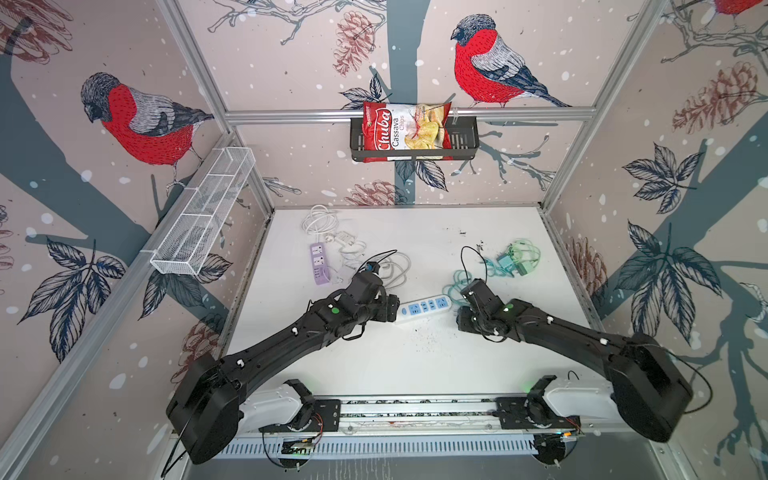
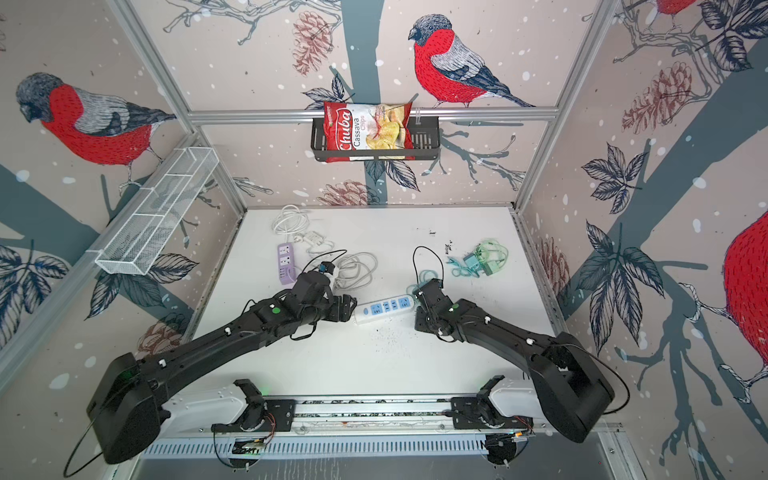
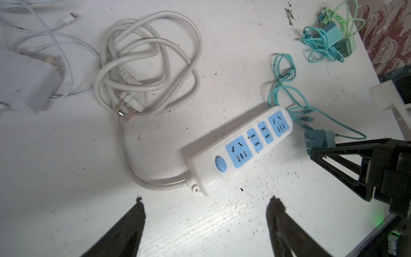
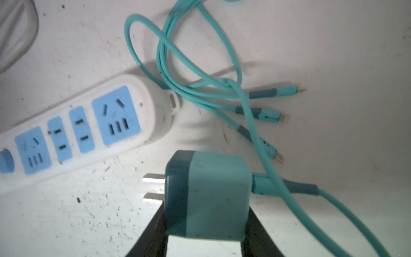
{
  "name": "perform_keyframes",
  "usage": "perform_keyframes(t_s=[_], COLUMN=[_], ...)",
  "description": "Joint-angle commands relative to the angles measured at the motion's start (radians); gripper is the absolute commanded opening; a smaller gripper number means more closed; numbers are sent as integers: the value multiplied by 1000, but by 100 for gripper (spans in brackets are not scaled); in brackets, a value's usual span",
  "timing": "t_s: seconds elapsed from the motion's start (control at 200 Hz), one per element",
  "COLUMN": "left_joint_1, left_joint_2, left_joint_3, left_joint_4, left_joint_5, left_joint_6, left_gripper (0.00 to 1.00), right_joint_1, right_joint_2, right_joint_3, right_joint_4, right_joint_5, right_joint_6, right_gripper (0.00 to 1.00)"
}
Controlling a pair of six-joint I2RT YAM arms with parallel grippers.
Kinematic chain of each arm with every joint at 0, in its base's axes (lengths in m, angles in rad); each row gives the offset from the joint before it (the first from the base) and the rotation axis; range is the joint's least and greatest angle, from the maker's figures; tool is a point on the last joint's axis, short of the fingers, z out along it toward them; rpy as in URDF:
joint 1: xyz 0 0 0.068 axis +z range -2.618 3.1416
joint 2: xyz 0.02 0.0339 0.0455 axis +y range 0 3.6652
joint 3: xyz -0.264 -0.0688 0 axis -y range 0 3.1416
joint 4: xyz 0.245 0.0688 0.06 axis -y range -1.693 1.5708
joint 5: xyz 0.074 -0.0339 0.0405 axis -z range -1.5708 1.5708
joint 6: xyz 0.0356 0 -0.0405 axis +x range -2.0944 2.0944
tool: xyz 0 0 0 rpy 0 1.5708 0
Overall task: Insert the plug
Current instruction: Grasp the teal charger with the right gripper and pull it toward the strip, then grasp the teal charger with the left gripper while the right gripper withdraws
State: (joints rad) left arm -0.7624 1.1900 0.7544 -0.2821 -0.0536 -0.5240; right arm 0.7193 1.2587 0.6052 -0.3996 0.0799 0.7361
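A teal plug (image 4: pixel 206 191) sits clamped between the two fingers of the right hand (image 4: pixel 205 209). Its two flat prongs stick out sideways, clear of the fingers and level with the surface (image 1: pixel 415 365) rather than pointing down. It is held just beside the rounded end of a white power strip (image 3: pixel 240 146), not touching it. Whether the plug rests on the surface I cannot tell.

The strip lies slanted near the middle of the surface. It has four blue socket panels, two large and two narrow, and one round blue button at the end where its cord comes out. The left hand (image 3: pixel 206 200) hovers at that button end with its fingers spread wide apart.

The plug's teal cable (image 4: pixel 169 55) loops past the strip and ends in three small connectors. One coil of thick white cord (image 3: pixel 146 66) lies beyond the strip. One lilac power strip (image 1: pixel 319 264) lies toward the far left corner, and one tangle of teal and green chargers (image 1: pixel 515 259) lies toward the far right edge.
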Motion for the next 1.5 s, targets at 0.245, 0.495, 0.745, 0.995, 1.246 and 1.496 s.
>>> perform_keyframes(t_s=[0.245, 0.495, 0.745, 0.995, 1.246, 1.496], left_joint_1=[-159, -285, -322, -355, -406, -408], left_joint_2=[-17, -6, -33, -36, 127, 360], left_joint_3=[13, 1, -85, -135, -67, 111], left_joint_4=[25, 65, 215, 361, 437, 321], left_joint_5=[-131, -211, -210, -190, -123, -117], left_joint_6=[59, 149, 299, 533, 827, 1086], left_gripper=[85, 85, 86, 87, 88, 87], right_joint_1=[81, 144, 176, 173, 146, -163], right_joint_2=[-141, 24, 43, -180, -373, -522], right_joint_3=[-147, -77, -46, -81, -50, 37], right_joint_4=[5, -37, -31, -87, -144, -177], right_joint_5=[-91, -81, -85, -106, -73, -43], right_joint_6=[98, 43, 48, 86, 111, 0], right_gripper=[32, 51, 75, 78, 79, 86])
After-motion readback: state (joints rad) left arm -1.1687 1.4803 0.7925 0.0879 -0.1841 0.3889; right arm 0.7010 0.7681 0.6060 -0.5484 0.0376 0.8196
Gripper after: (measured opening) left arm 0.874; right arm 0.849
